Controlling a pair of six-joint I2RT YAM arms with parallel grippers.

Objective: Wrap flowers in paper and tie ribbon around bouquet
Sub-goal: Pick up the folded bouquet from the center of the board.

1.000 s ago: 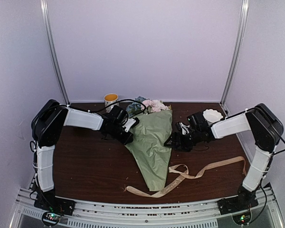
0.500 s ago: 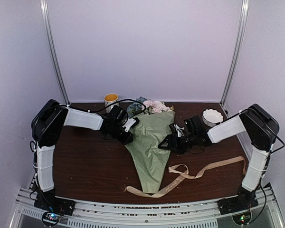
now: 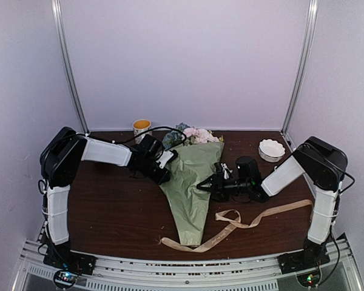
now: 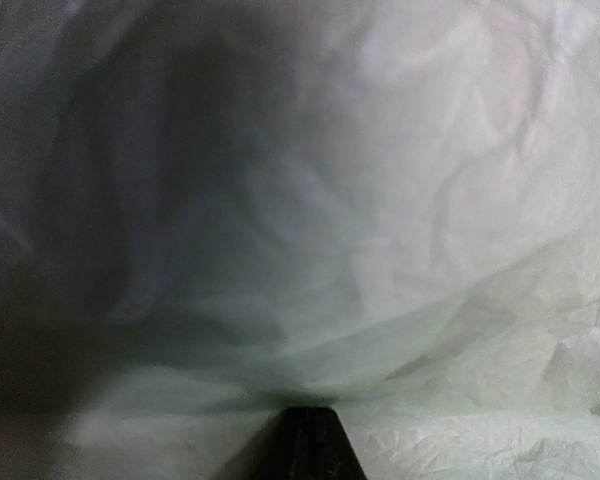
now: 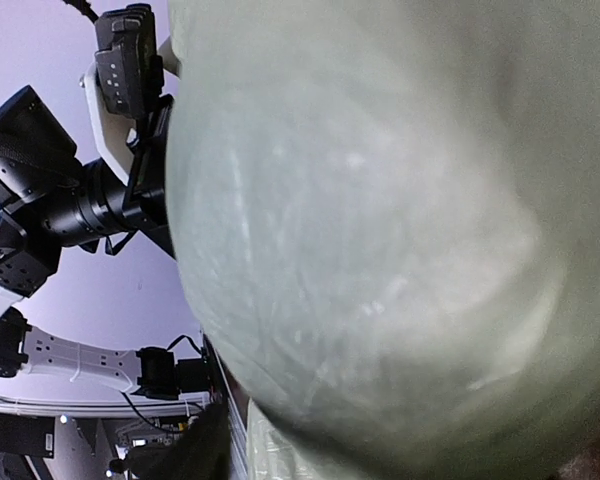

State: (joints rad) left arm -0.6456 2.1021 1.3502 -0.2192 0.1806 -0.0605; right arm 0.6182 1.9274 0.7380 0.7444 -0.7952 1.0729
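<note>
The bouquet (image 3: 191,182) lies in the middle of the table as a cone of sage-green paper (image 4: 400,200), its narrow tip toward me. The flowers (image 3: 194,134) show pink, white and blue at the far, wide end. My left gripper (image 3: 164,174) is at the cone's left edge, shut on the paper, and creases run into its dark fingertip (image 4: 310,445). My right gripper (image 3: 204,184) presses into the cone's right side, open. A paper bulge (image 5: 380,230) fills most of its view and only one finger (image 5: 195,450) shows, low on the left. The beige ribbon (image 3: 249,222) lies loose near the cone's tip.
A yellow-lined cup (image 3: 142,128) stands at the back left and a white scalloped dish (image 3: 272,147) at the back right. The dark wood table (image 3: 109,206) ends at a metal rail in front. Grey walls and two upright posts close the back.
My right arm has swung left until its gripper reached the cone's right side, and its jaws have narrowed. The cone's tip has shifted slightly left. The left arm has held still.
</note>
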